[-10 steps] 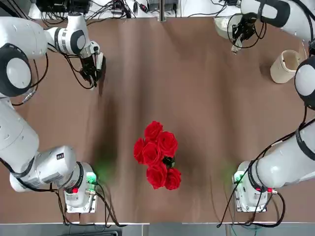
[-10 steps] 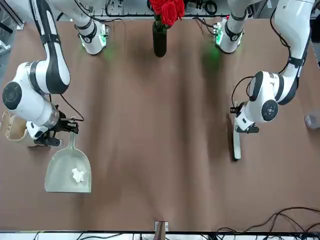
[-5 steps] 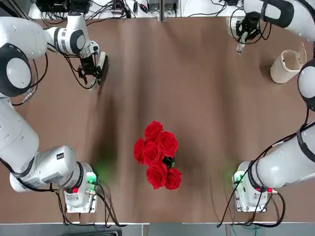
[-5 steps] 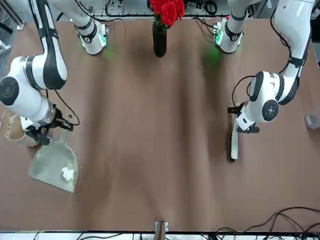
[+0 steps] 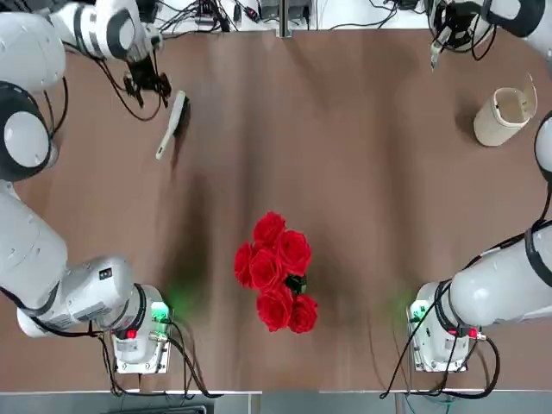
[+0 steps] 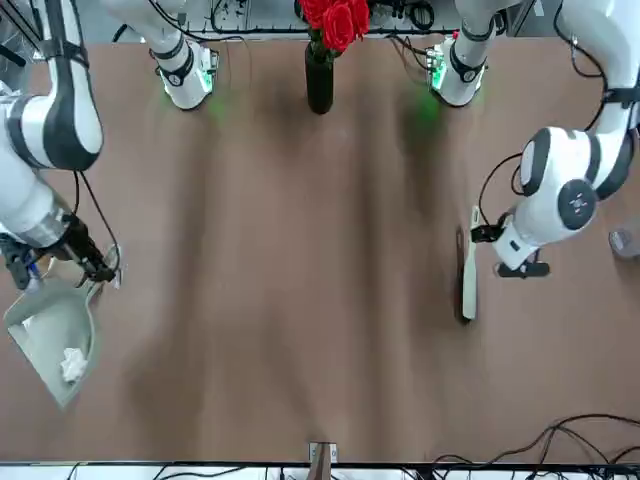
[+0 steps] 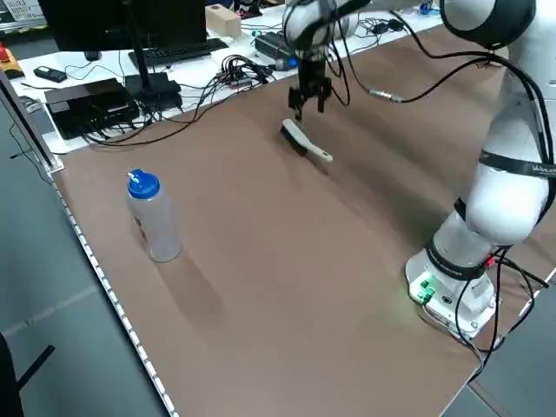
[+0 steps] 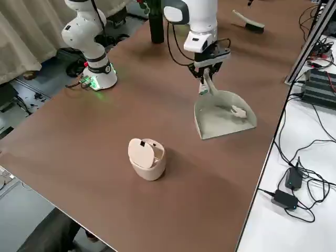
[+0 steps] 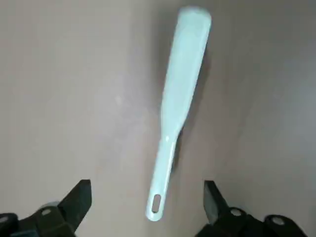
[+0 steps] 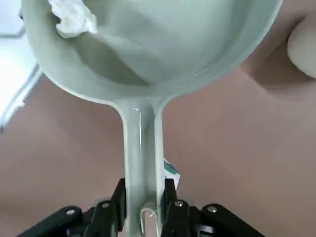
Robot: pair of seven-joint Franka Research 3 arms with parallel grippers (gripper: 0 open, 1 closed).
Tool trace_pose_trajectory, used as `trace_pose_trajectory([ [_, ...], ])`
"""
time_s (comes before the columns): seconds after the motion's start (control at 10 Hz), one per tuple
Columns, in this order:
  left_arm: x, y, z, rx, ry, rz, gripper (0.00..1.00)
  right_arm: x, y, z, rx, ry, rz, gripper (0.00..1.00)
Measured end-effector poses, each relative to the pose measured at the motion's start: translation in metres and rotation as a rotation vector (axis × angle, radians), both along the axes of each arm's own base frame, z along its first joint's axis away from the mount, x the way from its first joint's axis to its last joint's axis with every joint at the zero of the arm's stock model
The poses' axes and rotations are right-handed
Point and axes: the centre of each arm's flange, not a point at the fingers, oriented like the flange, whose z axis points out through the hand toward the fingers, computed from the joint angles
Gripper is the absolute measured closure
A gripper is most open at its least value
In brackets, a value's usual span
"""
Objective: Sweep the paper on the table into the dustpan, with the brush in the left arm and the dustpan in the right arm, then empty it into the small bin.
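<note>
**My dustpan is up, my brush is down**

My dustpan [image 8: 223, 118] hangs off the table [image 6: 300, 260], its handle pinched tight between the fingers of my right gripper [image 10: 143, 210]. The paper [image 10: 73, 19] sits in the scoop, a crumpled white scrap near the open front lip, toward one side. From the right side I see the scoop tilted and lifted, with the small bin [image 8: 147, 158] standing on the table well apart from it, toward the near edge, its lid tipped.

My brush [image 5: 172, 126] lies flat on the table, let go. My left gripper [image 9: 147, 207] hovers just beyond the handle's end with its fingers spread wide, touching nothing.

A bunch of red roses [image 5: 278, 272] stands mid-table between my two bases. A bottle with a blue cap [image 7: 152, 217] stands near the table's left edge.
</note>
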Motion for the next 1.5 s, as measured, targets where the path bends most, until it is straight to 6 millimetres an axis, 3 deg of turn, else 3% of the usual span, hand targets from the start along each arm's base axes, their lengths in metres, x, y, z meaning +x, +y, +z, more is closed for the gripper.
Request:
trace_pose_trajectory([
  [0.2, 0.011, 0.006, 0.065, 0.017, 0.005, 0.022, 0.0, 0.002, -0.006, 0.008, 0.051, -0.078, -0.173, 0.67],
  [0.4, 0.009, 0.015, 0.127, 0.035, 0.003, 0.046, 0.0, -0.003, -0.003, -0.003, 0.084, -0.077, -0.304, 0.67],
  [0.5, 0.005, 0.018, 0.149, 0.038, -0.016, 0.057, 0.0, -0.006, 0.0, -0.012, 0.095, -0.058, -0.348, 0.67],
  [0.8, -0.013, 0.01, 0.189, 0.013, -0.054, 0.079, 0.0, -0.021, 0.008, -0.042, 0.099, -0.003, -0.435, 0.67],
  [1.0, -0.035, 0.005, 0.223, -0.007, -0.07, 0.087, 0.0, -0.03, 0.009, -0.051, 0.102, 0.0, -0.512, 0.67],
  [1.2, -0.05, -0.002, 0.248, -0.018, -0.096, 0.083, 0.0, -0.045, 0.006, -0.047, 0.119, 0.001, -0.573, 0.67],
  [1.5, -0.065, 0.012, 0.279, -0.03, -0.155, 0.113, 0.0, -0.073, -0.009, -0.036, 0.137, 0.028, -0.647, 0.67],
])
